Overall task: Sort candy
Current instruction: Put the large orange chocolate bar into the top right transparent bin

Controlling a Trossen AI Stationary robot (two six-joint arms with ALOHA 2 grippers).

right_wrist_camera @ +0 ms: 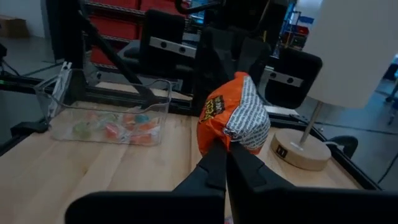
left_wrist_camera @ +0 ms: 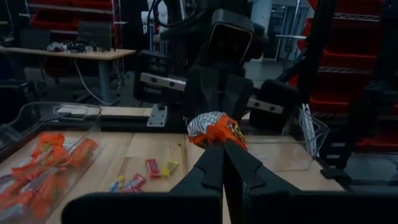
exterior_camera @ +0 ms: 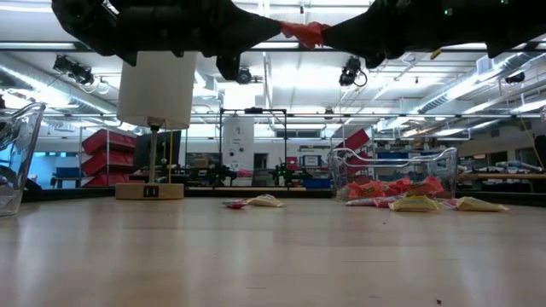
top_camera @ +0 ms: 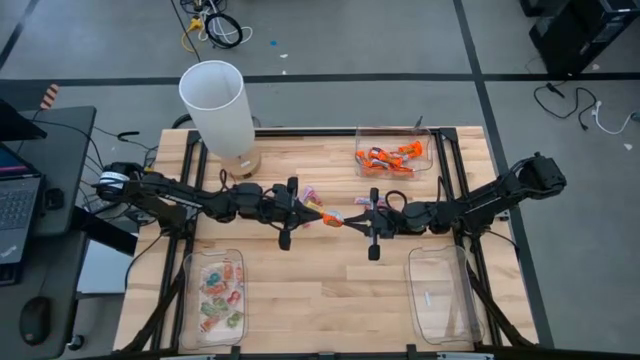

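One orange candy (top_camera: 331, 218) is pinched between the left gripper (top_camera: 322, 216) and the right gripper (top_camera: 345, 219) above mid-worktop (top_camera: 320, 300) in the high view; a handover between arms is judged to be in hand. In the low view the candy (exterior_camera: 303, 32) is seen held aloft, both sets of jaws closed on it from opposite sides. In each wrist view the candy (left_wrist_camera: 214, 129) (right_wrist_camera: 235, 121) sits at the tips. Release by one gripper is called for next, then carriage to a tray (top_camera: 432, 150).
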